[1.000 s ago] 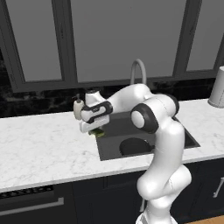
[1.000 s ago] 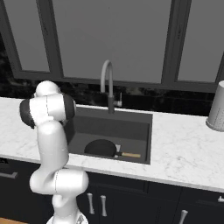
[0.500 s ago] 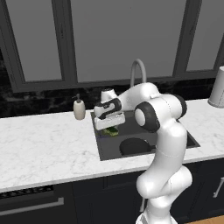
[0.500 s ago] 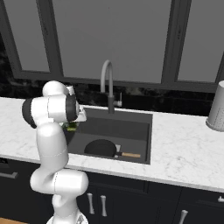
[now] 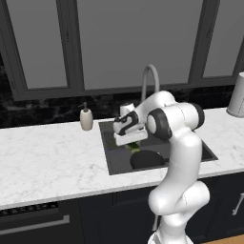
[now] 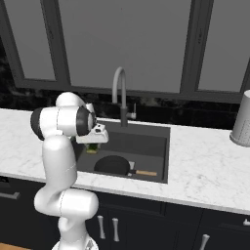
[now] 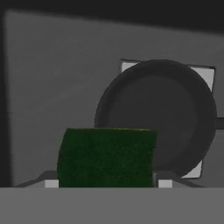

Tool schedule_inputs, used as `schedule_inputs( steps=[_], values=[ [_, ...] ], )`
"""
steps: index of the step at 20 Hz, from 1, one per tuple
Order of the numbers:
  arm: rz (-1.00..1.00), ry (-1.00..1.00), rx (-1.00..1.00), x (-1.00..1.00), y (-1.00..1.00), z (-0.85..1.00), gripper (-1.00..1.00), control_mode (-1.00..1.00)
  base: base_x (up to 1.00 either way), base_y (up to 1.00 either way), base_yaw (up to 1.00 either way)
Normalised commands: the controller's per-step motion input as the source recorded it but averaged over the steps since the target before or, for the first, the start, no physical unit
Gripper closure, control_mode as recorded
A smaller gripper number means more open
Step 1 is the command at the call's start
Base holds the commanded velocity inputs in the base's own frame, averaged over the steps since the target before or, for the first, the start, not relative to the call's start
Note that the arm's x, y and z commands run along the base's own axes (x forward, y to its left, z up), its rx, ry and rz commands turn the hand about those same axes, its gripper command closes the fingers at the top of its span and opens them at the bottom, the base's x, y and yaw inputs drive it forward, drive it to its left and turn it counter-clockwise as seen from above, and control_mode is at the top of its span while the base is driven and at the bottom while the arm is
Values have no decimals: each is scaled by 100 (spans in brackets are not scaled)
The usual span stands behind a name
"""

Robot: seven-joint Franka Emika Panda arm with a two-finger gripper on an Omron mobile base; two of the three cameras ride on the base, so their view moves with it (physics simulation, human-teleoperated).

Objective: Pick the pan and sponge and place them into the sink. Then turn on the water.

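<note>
Two task things over or in the sink (image 6: 161, 146). Nearest in the hand view: sponge (image 7: 107, 156), dark green face toward the camera, thin yellow edge along its top, long axis running across that view from one finger side to the other. Clamped in the pincer (image 7: 105, 183), light finger parts (image 7: 165, 183) showing at both lower corners of the sponge, jaws closed against its ends. Held in the air above the basin, apart from the floor below. From the left base view, sponge (image 5: 135, 147) just a small green and yellow patch hanging under the pincer (image 5: 130, 141), over the left half of the sink (image 5: 110, 158). Same from the right base view: green bit (image 6: 91, 148) under the pincer (image 6: 93, 141), near the basin's left wall.

Further down, pan (image 7: 159, 118) lying flat on the basin floor, round and black, covering most of the lighter grey square. Handle reaching off the right edge of the hand view. In the right base view, pan (image 6: 113, 165) at the front of the basin, tan handle pointing right along the front wall, long axis parallel to the desk (image 6: 205, 161) edge. In the left base view, pan (image 5: 144, 159) partly hidden behind the arm.

Beyond, grey gooseneck faucet (image 6: 120, 97) at the back rim. Beige soap bottle (image 5: 86, 118) upright on the desk (image 5: 47, 162) left of the sink. Grey canister (image 6: 241, 122) far right.
</note>
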Motion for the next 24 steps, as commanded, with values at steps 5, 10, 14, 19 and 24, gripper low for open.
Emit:
schedule_inputs(
  steps=[5,10,14,19,24],
  values=[
    [-10,0,-2,8,-30,-46,100,-100,0,0,0],
    [-9,0,-5,13,-4,-56,100,-100,0,0,0],
    [-8,0,-3,7,0,-51,100,-100,0,0,0],
    [-7,0,0,9,-1,-45,100,-100,0,0,0],
    [-7,0,0,15,-5,-32,100,-100,0,0,0]
  ],
)
